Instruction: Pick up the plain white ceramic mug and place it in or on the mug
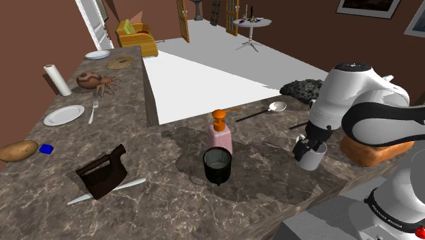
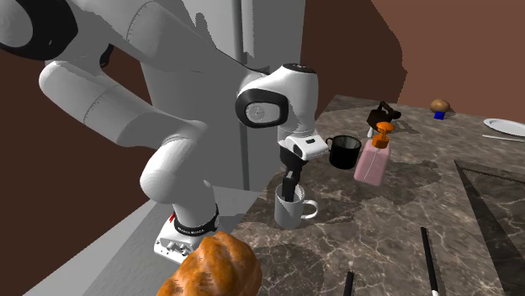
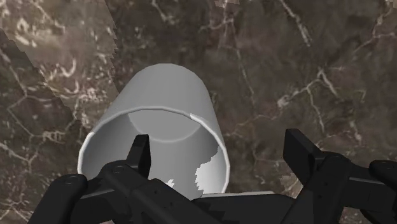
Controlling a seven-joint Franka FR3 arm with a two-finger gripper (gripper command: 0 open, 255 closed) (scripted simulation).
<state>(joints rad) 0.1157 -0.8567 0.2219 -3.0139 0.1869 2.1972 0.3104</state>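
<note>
Room: brown walls and a pale floor. A yellow armchair (image 1: 136, 35) stands far behind the soap dispenser (image 1: 221, 133), across the floor.

Surface: dark brown marble counter (image 1: 170, 198) with pale veins, L-shaped. All items noted stand on it.

Arm (image 1: 361, 102): white, bent over the counter edge well to the shoulder view's right of the soap dispenser, wrist pointing down.

Bread loaf (image 1: 374, 150): orange-brown, farther from the soap dispenser than the white mug, close to the arm.

Soap dispenser: pink body, orange pump, upright.

Black mug (image 1: 217, 165): upright and open at the top, just beside the soap dispenser on its near side in the shoulder view.

White mug (image 1: 311, 158): pale grey-white, standing on the counter to the shoulder view's right of the soap dispenser and apart from it. Long axis vertical, mouth up. In the second exterior view its handle sticks out toward that view's right.

Gripper (image 1: 308, 146): black, directly above the white mug. Fingers stand apart. In the wrist view one finger reaches inside the mug's mouth and the other is outside the wall with a clear gap, so nothing is clasped.

Small items: white plate (image 1: 64, 115) with a fork (image 1: 92, 111) and a paper towel roll (image 1: 57, 80), all well apart from the soap dispenser toward the shoulder view's left.
</note>
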